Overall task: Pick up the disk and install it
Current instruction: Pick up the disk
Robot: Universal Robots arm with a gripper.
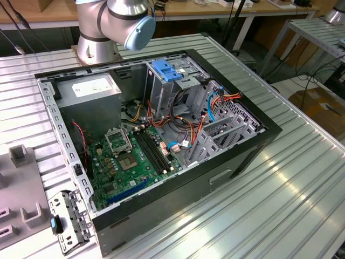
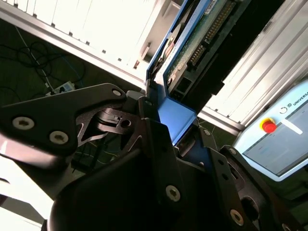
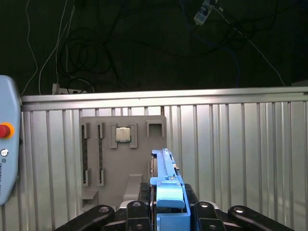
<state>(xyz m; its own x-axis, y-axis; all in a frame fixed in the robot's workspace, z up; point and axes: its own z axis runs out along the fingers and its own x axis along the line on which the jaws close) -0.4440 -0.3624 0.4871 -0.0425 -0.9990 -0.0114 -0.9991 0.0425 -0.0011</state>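
Note:
In both wrist views my gripper (image 3: 167,196) is shut on the disk (image 3: 164,168), which I see edge-on, standing up from between the black fingers (image 3: 137,211). A blue plastic rail (image 3: 169,193) sits at the clamped end. The second wrist view shows the disk's (image 2: 192,45) green circuit-board side and connector pins, with its blue rail (image 2: 175,118) between the fingers (image 2: 151,130) of the gripper (image 2: 166,126). The disk hangs in the air above the ribbed metal table (image 3: 231,154). In the exterior view the open computer case (image 1: 237,162) lies on its side, and the arm's base (image 1: 99,32) stands behind it.
Inside the case are a metal cage with a blue plastic top (image 1: 168,71), a grey power-supply box (image 1: 91,89), a green motherboard (image 1: 135,156) and loose orange and blue cables (image 1: 199,121). A grey parts fixture (image 3: 122,159) holds a processor chip (image 3: 123,134). A pendant with a red button (image 2: 269,126) lies nearby.

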